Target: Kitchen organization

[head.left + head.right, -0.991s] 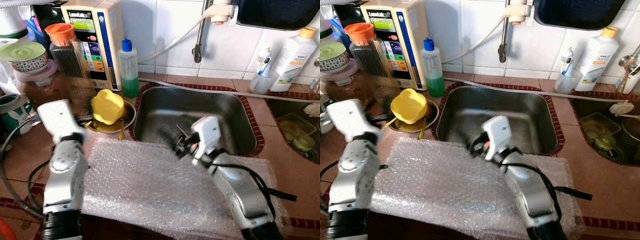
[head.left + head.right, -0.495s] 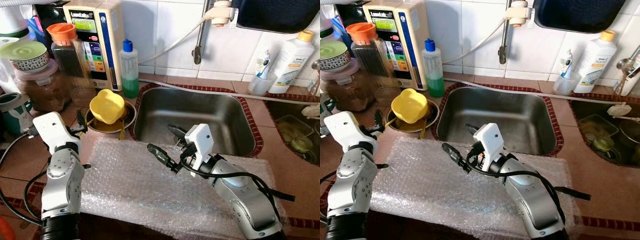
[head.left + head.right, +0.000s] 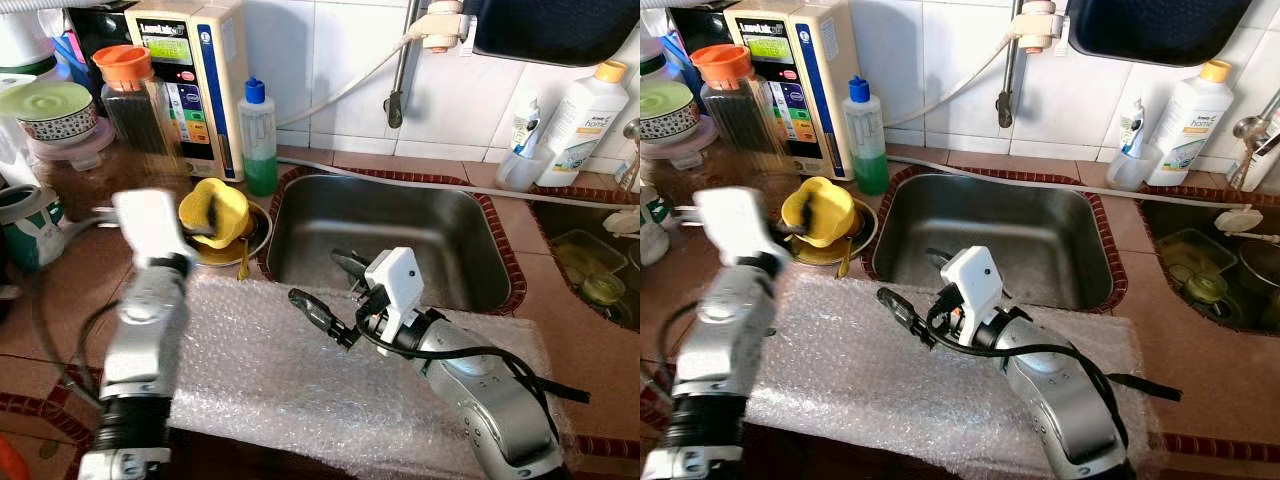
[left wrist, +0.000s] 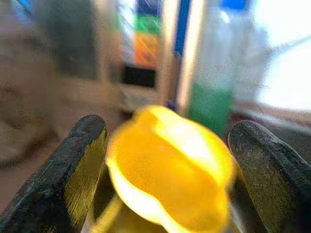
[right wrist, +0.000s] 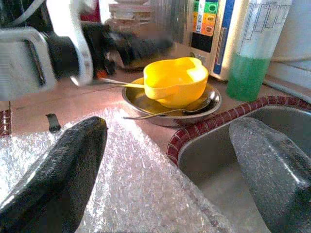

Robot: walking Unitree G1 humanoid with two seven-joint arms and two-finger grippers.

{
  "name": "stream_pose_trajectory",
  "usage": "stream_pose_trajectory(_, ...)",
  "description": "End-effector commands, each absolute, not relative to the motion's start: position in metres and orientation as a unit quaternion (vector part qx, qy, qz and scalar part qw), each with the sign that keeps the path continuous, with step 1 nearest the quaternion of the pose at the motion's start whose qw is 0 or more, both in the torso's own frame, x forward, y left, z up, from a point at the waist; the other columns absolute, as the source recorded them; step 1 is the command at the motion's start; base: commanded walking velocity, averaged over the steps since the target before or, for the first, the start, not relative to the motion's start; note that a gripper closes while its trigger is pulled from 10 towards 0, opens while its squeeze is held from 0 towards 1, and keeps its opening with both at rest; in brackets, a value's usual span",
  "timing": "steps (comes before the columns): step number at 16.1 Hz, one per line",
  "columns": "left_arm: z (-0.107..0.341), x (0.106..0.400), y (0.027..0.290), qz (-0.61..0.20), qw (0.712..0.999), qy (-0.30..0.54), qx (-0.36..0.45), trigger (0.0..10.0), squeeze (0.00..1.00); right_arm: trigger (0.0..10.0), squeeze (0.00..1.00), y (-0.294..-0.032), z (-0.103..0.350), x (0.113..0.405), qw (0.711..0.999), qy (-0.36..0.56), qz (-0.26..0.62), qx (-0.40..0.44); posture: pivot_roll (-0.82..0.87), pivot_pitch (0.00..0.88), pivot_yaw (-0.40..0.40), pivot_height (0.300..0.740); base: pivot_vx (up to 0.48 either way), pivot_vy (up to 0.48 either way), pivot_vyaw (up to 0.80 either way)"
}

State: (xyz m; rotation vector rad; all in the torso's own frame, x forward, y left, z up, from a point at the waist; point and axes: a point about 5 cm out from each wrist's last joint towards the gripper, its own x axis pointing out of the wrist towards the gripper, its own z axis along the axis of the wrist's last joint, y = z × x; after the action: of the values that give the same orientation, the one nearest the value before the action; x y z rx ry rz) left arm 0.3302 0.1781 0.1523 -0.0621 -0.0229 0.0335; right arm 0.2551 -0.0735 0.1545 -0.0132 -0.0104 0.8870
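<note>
A yellow cup (image 3: 225, 208) lies tilted in a shallow metal bowl (image 3: 256, 238) with spoons, on the counter left of the sink. My left gripper (image 3: 205, 220) has reached the cup and is blurred by motion. In the left wrist view its fingers (image 4: 85, 160) are open, one on each side of the yellow cup (image 4: 170, 170). My right gripper (image 3: 327, 285) hovers open over the sink's front edge and the bubble wrap, holding nothing. In the right wrist view it faces the cup (image 5: 176, 80) and bowl (image 5: 146, 104) from a distance.
A bubble wrap sheet (image 3: 300, 380) covers the counter in front. The steel sink (image 3: 420, 215) lies behind it under a tap (image 3: 400, 70). A green soap bottle (image 3: 259, 140), a water purifier (image 3: 195, 70) and jars (image 3: 130, 95) crowd the back left. A white bottle (image 3: 585, 115) stands back right.
My left arm has swung forward and to the right, bringing its open fingers up around the yellow cup. The right gripper has hardly moved.
</note>
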Motion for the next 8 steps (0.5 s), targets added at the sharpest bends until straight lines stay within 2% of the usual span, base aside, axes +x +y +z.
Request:
stream_pose_trajectory(1, 0.15, 0.336, 0.172, 0.009, 0.998, 0.018, -0.052, 10.0, 0.0, 10.0, 1.0, -0.077, 0.158, 0.254, 0.906, -0.009, 0.422, -0.013, 0.05, 0.012, 0.019, 0.74, 0.0, 0.0, 0.0)
stream_pose_trajectory(8, 0.14, 0.347, 0.171, 0.073, 0.984, 0.083, -0.137, 10.0, 0.0, 10.0, 1.0, -0.076, 0.159, 0.251, 0.907, -0.008, 0.42, -0.021, 0.03, 0.016, 0.028, 0.74, 0.0, 0.0, 0.0)
